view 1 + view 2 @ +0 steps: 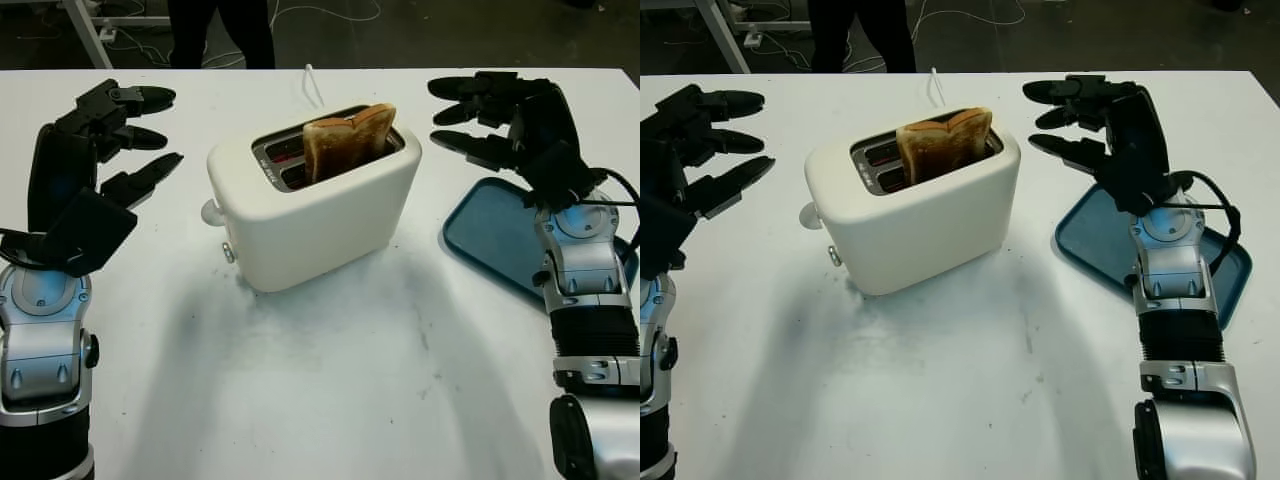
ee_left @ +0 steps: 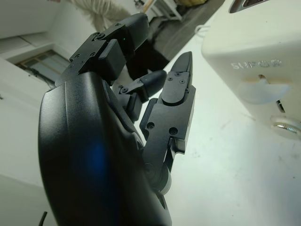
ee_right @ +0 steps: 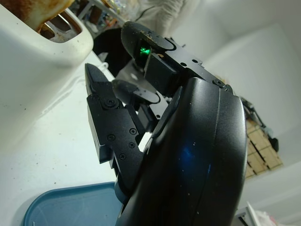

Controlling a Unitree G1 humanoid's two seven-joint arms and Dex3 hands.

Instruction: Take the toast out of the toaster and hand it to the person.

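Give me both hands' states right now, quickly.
Left hand: open, holding nothing, left of the toaster.
Right hand: open, holding nothing, right of the toaster, above the blue tray.

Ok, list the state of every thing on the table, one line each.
toast: standing up out of a toaster slot, not held.
toaster: upright on the table, untouched.
left robot hand: open, off the toaster's left side, holding nothing.
right robot hand: open, off the toaster's right side above the tray.
blue tray: flat on the table, nothing visible on it.
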